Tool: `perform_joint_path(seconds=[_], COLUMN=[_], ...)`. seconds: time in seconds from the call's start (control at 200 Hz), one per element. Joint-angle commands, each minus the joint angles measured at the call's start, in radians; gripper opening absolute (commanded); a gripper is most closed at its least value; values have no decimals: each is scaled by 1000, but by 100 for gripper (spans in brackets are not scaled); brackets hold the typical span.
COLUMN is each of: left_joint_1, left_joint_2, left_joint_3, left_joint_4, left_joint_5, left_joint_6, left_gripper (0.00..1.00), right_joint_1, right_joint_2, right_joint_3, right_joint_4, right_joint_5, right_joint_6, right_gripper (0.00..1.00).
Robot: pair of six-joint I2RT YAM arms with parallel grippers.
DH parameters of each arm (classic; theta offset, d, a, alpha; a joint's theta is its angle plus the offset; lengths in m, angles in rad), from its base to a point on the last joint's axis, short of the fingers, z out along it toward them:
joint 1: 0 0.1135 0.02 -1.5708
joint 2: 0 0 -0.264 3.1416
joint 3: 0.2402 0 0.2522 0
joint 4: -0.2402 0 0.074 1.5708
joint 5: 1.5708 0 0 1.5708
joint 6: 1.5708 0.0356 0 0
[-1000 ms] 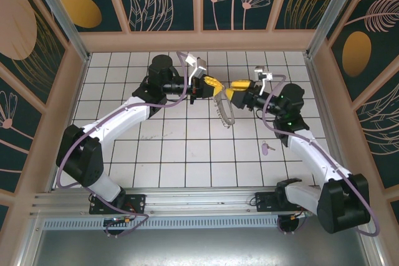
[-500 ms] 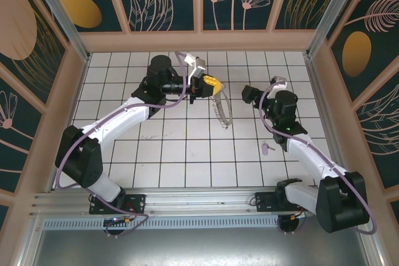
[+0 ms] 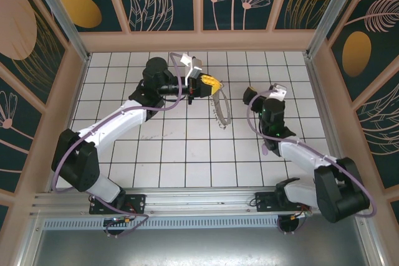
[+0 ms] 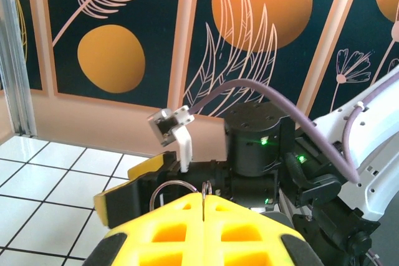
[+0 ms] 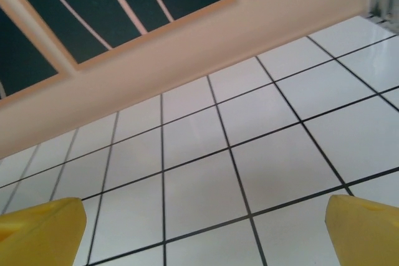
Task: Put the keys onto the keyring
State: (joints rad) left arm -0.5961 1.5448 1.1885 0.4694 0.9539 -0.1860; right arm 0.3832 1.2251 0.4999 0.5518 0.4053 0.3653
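Above the tiled counter point(image 3: 187, 154), mid-rear: left hand point(image 3: 210, 83) clamped on keyring point(image 3: 222, 110), chain dangling below; right hand point(image 5: 206, 228) apart from it, fingers spread wide, holding nothing.

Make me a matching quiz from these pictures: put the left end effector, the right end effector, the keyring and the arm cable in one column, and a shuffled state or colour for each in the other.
Column one
1. left end effector
2. right end effector
3. keyring
4. arm cable

Column two
A. purple
B. open and empty
C. hanging as a loop above the tiles
D. shut, gripping something

Pairs: 1-D, 2-B, 3-C, 4-A
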Motion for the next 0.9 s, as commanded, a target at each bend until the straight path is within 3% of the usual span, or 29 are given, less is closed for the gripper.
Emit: perform_joint_path(seconds=[0.0,0.1,0.2,0.285,0.4,0.48,0.621,0.726,0.896], left_joint_1=[-3,-3,-2,-3,-3,-3,-2,-3,-3], left_joint_2=[-46,-45,-39,-33,-23,-20,-18,-17,0], left_joint_3=[-13,-15,-16,-17,-18,-18,-15,-12,18], left_joint_4=[74,78,85,89,96,98,91,83,18], left_joint_5=[-9,-6,-5,-2,2,5,9,11,9], left_joint_6=[-13,-15,-13,-12,-13,-13,-7,-1,38], left_gripper=[0,0,0,0,0,0,0,0,0], right_joint_1=[41,46,57,82,96,88,53,48,47], right_joint_2=[62,166,266,307,297,272,231,198,255], right_joint_3=[149,336,480,521,471,434,389,298,278], right_joint_4=[-104,-394,-567,-584,-477,-395,-304,-122,-38], right_joint_5=[236,366,421,505,593,531,317,155,-42], right_joint_6=[36,198,225,201,176,119,58,-22,-23], right_gripper=[99,99,99,99,99,99,99,99,95])
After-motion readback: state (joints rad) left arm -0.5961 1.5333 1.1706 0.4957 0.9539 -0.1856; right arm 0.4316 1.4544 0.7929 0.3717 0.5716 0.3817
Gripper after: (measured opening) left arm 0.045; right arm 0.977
